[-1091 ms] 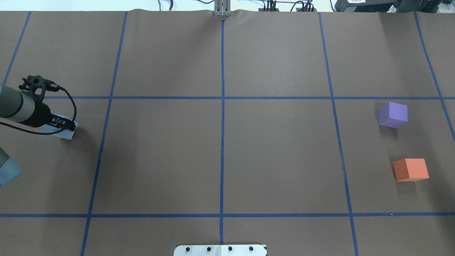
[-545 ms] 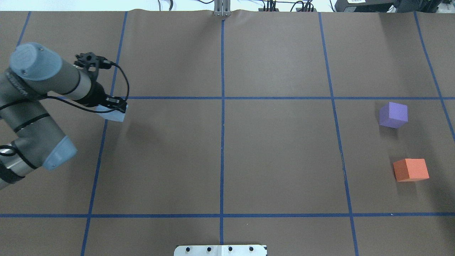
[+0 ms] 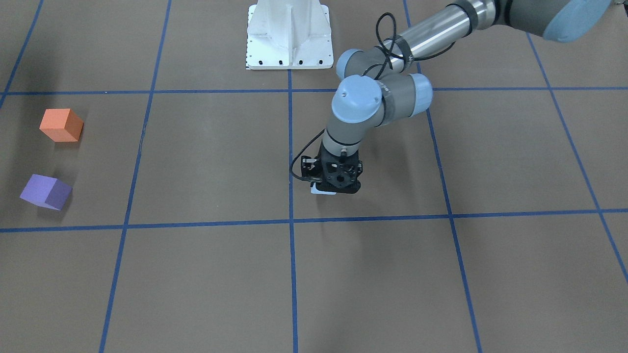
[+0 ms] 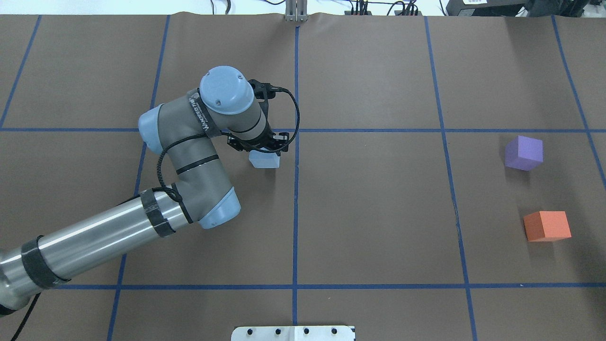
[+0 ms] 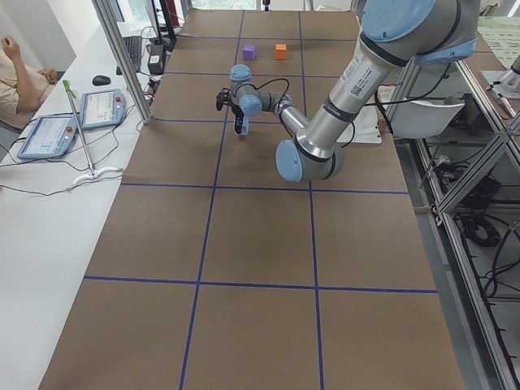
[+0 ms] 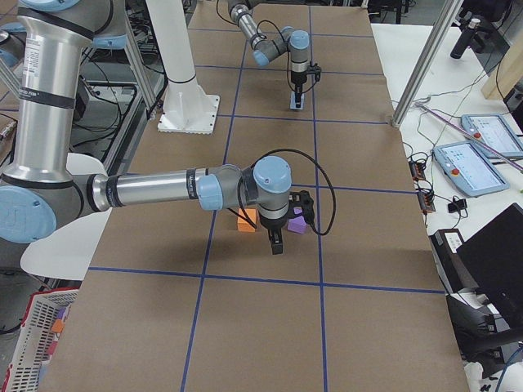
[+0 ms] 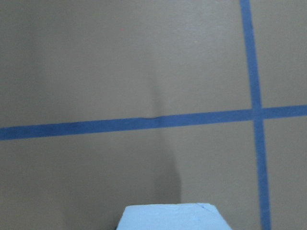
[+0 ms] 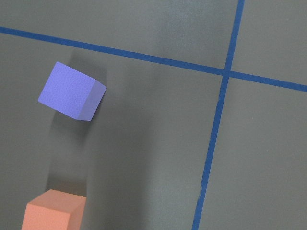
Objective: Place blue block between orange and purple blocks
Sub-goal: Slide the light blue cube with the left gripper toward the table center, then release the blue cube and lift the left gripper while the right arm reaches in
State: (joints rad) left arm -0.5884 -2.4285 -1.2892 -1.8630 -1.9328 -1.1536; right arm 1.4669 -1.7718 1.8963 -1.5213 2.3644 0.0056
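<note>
Pale blue foam block sits just left of centre in the overhead frame, tucked under the black left gripper and close to where two blue tape lines cross on the brown paper-covered table. The gripper is clamped on it, though the fingers themselves are buried under the wrist and cable. Not much block on show! From the front only a pale sliver peeks out below the gripper, and the left wrist camera catches just its top face, cut off at the bottom edge of the frame. What shows in the overhead view is a broad side running left to right across the frame; the long axis can't be called with so much of it covered.

Far over on the right side of the overhead frame stand the purple foam cube and, below it, the orange foam cube, apart from each other and well apart from the carried block. The right wrist view has the orange one clipped at the bottom. The right gripper hangs near those two cubes, seen only from the side, so its finger state is impossible to tell.
</note>
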